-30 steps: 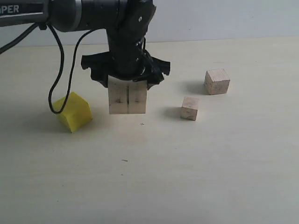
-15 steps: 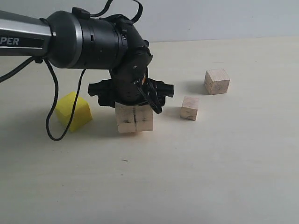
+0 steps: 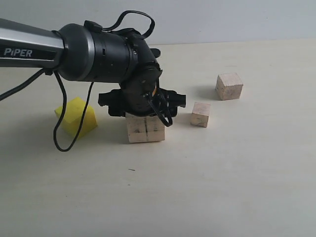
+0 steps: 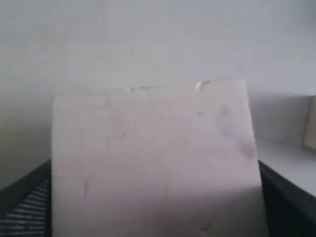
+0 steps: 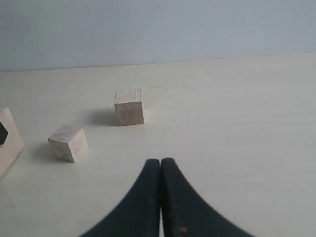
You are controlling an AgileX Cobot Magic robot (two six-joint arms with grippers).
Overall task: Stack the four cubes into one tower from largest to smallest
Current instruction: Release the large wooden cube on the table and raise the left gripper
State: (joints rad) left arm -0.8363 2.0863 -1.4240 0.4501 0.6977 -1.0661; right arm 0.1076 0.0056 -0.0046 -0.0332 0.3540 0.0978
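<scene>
The large wood cube (image 3: 145,129), with a dark crack line down its face, rests on the table. My left gripper (image 3: 143,109) is shut on it from above. In the left wrist view that cube (image 4: 153,158) fills the space between the black fingers (image 4: 24,202). The yellow cube (image 3: 76,116) sits tilted to the left of it. To the right lie the small wood cube (image 3: 200,114) and, farther back, the medium wood cube (image 3: 229,86). My right gripper (image 5: 161,164) is shut and holds nothing, with the small cube (image 5: 68,142) and medium cube (image 5: 129,106) ahead of it.
The left arm's black cable (image 3: 61,128) loops down in front of the yellow cube. The pale tabletop (image 3: 207,187) stretches forward and right. A light wall (image 3: 237,19) runs behind the table.
My left gripper has come down and slightly right with the large wood cube, from hanging above the table to resting on it. The other three cubes have not moved.
</scene>
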